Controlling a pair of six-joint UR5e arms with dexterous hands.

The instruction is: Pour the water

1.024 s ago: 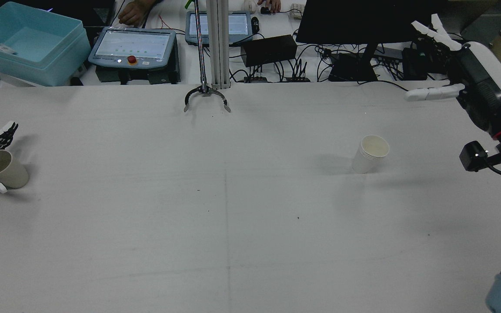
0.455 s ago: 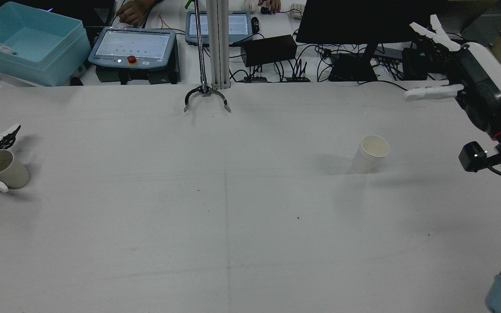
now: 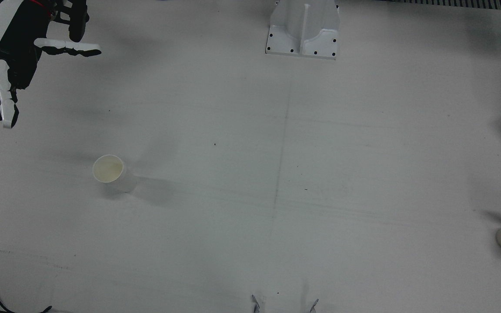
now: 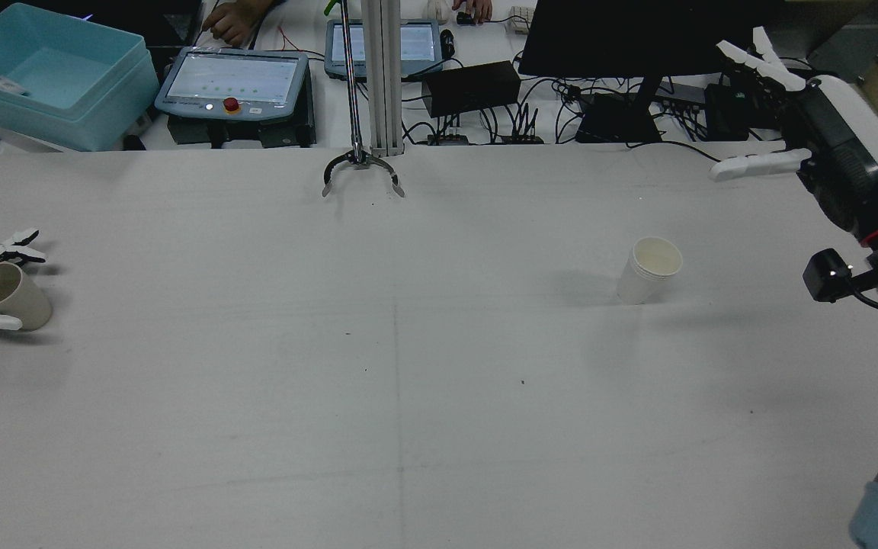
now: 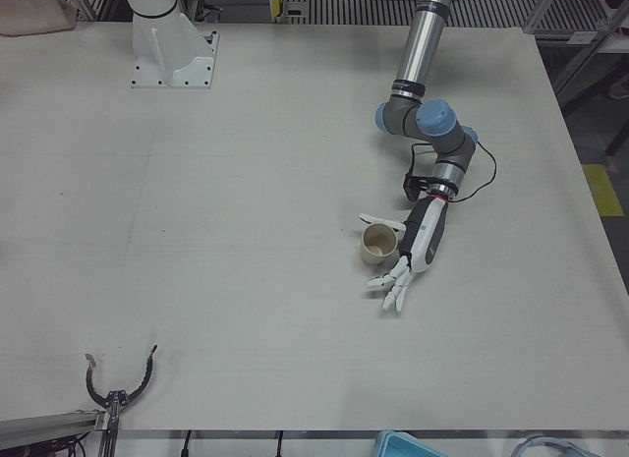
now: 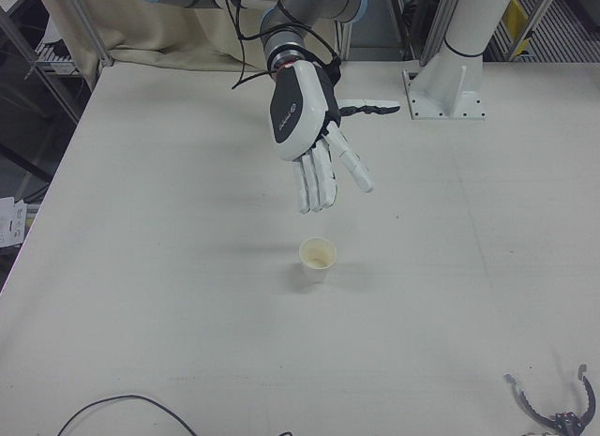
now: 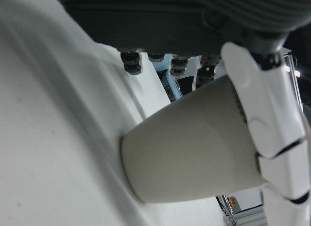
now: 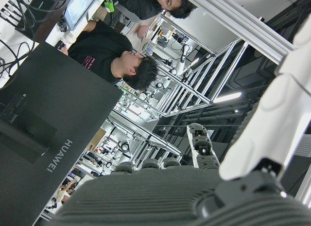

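Left hand low over the table, cupped round the beige cup: one finger lying along the cup's wall, the rest reaching out flat past it, not curled in. Cup upright on the table, mouth up. Whether actually gripped or merely bracketed, cannot tell.

Right hand raised well above the table, spread wide, palm facing inward, holding nothing. White paper cup upright below and just forward of it, well apart from the beige cup, on the opposite half of the table.

Pale grey tabletop, faintly scuffed, a thin seam down its middle. Beyond the beige cup's far side: a turquoise bin, two teach pendants, a dark monitor, tangled cables.

Two cups, two hands, one metal claw tool.
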